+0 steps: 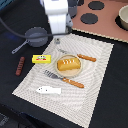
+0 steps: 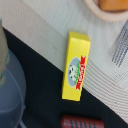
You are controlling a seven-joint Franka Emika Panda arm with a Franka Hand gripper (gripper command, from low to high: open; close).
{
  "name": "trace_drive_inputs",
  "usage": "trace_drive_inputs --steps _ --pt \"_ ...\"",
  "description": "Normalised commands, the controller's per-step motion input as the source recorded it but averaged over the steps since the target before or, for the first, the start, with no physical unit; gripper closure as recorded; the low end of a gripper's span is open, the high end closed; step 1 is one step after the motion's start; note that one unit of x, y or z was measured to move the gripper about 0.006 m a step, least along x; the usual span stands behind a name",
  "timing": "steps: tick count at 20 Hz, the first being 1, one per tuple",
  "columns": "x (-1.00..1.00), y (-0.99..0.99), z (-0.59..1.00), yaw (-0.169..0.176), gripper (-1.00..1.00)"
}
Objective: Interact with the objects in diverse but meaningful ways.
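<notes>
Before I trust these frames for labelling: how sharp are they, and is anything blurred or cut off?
Exterior view: low resolution and soft, yet the bread loaf and fish read clearly. Wrist view: the butter block is fairly sharp, the saucepan a close blur, the sausage cropped at the edge.

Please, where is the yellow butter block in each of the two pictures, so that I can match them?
Exterior view: the butter block lies at the placemat's edge, toward the exterior view's left, between the sausage and the bread plate.
Wrist view: the butter block fills the middle, lying across the mat's edge.
Shared landmark: the sausage beside it.
</notes>
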Motion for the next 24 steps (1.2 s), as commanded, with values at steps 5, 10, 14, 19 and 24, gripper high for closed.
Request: trace_drive_inputs --steps 5,10,14,19,24 --pt "0.01 0.75 0.58 0.017 -1.00" --pt "0.00 0.78 0.42 0.007 -1.00" --pt "-0.07 0.73 0.26 0.006 -1.00" --pt "-0.17 0.68 0.09 0.001 -1.00" --pt "-0.35 0.51 -0.12 0.005 -1.00"
